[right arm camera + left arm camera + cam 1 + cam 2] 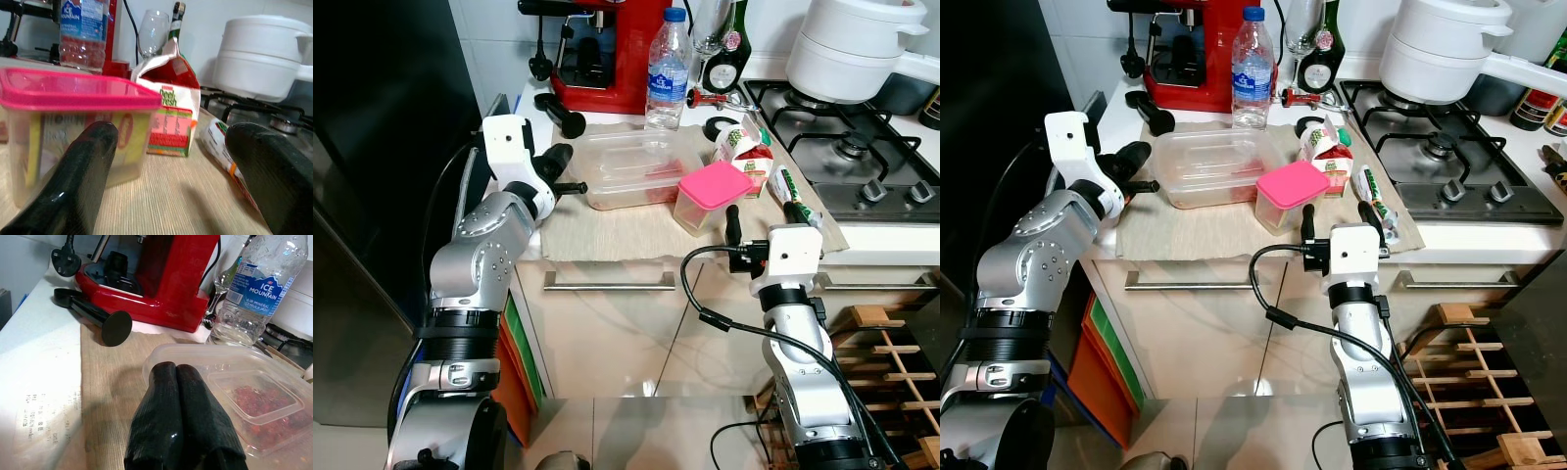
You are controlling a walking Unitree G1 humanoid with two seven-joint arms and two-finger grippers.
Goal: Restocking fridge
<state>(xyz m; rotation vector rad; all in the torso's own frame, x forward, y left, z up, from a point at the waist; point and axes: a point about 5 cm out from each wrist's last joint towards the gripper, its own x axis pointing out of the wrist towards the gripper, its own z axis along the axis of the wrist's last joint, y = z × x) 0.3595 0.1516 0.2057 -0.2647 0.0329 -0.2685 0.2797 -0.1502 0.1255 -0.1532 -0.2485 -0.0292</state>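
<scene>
A beige mat (607,230) on the counter carries, largest first, a clear flat container (631,166) with red food inside, a pink-lidded tub (710,196), a small carton (744,152) and a tube (793,198), with a water bottle (668,70) behind them. The left gripper (183,382), fingers pressed together and holding nothing, sits at the clear container's near corner. The right gripper (171,166), fingers spread wide and empty, is at the counter's front edge just before the tub and carton.
</scene>
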